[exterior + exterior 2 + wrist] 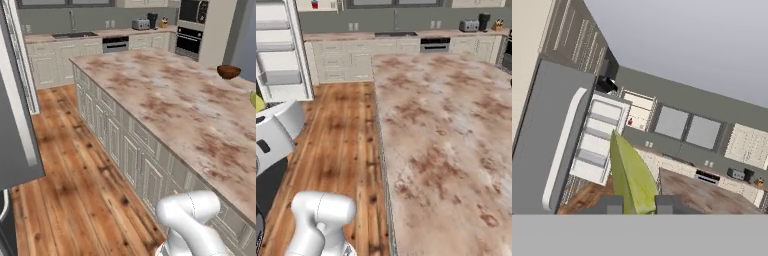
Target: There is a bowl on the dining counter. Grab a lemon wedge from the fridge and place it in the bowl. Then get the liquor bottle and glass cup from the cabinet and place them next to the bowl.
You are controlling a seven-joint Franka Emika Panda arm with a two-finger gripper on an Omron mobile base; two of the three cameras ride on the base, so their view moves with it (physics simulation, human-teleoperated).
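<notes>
Lemon wedge (pixel 632 175): yellow-green sliver pinched upright between the two fingertips of the hand (pixel 638 204), lifted clear of the open fridge (pixel 572 145) for carrying to the wooden bowl (pixel 228 71) waiting at the far right edge of the tabletop (pixel 170 95).

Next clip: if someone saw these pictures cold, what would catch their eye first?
Likely the lemon wedge, a yellow-green sliver clamped between the gripper tips at the bottom of the hand view. Next, the long veined dining counter across both base views, with the dark bowl at its far right edge in the left base view. Then the fridge, its door open on white shelves.
</notes>
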